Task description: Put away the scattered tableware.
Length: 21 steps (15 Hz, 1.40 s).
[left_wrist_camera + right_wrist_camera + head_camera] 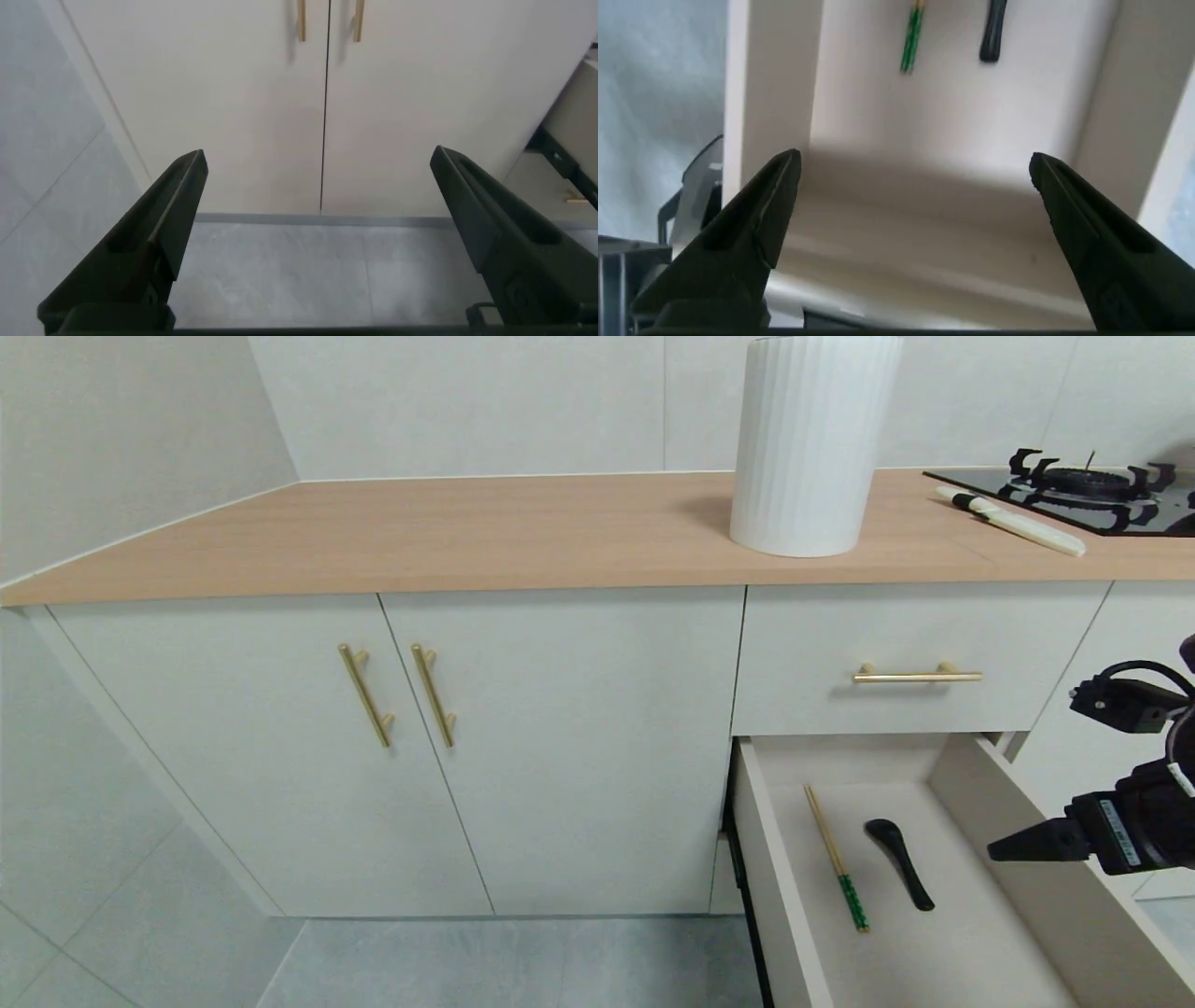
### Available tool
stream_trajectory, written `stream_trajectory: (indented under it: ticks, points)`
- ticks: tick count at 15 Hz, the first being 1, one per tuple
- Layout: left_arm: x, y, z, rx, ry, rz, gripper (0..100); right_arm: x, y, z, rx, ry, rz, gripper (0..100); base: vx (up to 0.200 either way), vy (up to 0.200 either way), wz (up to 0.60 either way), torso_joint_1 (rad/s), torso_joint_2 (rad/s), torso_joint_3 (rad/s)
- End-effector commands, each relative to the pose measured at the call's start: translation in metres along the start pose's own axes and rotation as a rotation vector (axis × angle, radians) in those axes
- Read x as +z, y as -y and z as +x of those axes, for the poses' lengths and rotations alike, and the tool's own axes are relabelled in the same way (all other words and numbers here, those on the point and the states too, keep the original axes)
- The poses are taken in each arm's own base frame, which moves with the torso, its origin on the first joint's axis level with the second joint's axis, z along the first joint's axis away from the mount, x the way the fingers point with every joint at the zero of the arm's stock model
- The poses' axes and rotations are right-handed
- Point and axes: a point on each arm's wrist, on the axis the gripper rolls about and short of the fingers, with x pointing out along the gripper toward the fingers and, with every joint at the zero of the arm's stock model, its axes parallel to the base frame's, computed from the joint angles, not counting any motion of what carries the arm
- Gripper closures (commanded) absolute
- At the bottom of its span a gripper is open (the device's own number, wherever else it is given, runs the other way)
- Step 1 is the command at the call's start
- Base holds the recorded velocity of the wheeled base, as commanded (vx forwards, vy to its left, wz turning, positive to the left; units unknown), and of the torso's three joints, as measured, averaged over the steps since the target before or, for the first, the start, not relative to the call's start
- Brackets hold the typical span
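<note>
The bottom drawer [769, 882] is pulled out; inside it lie a pair of chopsticks [837, 870] with green ends and a black spoon [898, 861]; they lie side by side, close but not touching, with the chopsticks nearer the drawer's left wall. The right gripper [913, 166] hangs over the open drawer, by its right side; its jaws are spread wide and hold nothing; looking down between them I can see the chopsticks [912, 37] and the spoon [994, 33] on the drawer floor.

The left gripper [318, 159] is low down, facing the two cupboard doors [327, 103] and the grey floor [308, 280]; its jaws are spread wide too, with nothing in them.

Above the open drawer is a top drawer [920, 653], shut, with a gold handle; to its left are the cupboard doors, each with a gold handle. On the wooden counter [485, 532] stands a tall white tub [808, 448] with ribbed sides; to its right, well apart, lies a long pale stick [1013, 520] with a dark band, just beside the black stove [1083, 490]; I cannot tell what the stick is.
</note>
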Motion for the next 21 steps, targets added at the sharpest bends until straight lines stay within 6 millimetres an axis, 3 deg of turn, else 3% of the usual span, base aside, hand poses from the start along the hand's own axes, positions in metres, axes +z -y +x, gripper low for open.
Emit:
stream_trajectory:
  ticks: [1, 4, 9, 12, 17, 21]
  points:
    - [0.0, 0.0, 0.0, 0.001, -0.003, -0.002, 0, -0.003, -0.002, -0.007, -0.022, -0.008, -0.032, 0, -0.2, 0.0, 0.0, 0.002, 0.0, 0.002]
    - [0.0, 0.0, 0.0, 0.001, -0.001, 0.0, 0, -0.012, -0.005, -0.007, -0.026, -0.095, -0.091, 0, -0.2, 0.0, 0.0, -0.004, 0.0, 0.002]
    - [0.0, 0.0, 0.0, 0.001, -0.001, -0.002, 0, -0.022, -0.02, 0.003, 0.017, -0.264, -0.177, 0, 0.0, 0.0, 0.0, 0.0, 0.0, 0.0]
    - [0.0, 0.0, 0.0, 0.001, -0.001, -0.002, 0, -0.025, -0.03, 0.028, -0.004, -0.422, -0.223, 0, 0.0, 0.0, 0.0, 0.0, 0.0, 0.0]
    - [0.0, 0.0, 0.0, 0.001, -0.001, -0.002, 0, -0.018, -0.041, 0.078, -0.025, -0.593, -0.126, 0, 0.0, 0.0, 0.0, 0.0, 0.0, 0.0]
    - [0.0, 0.0, 0.0, 0.001, -0.001, -0.002, 0, -0.008, -0.041, 0.095, -0.072, -0.624, -0.047, 0, 0.0, 0.0, 0.0, 0.0, 0.0, 0.0]
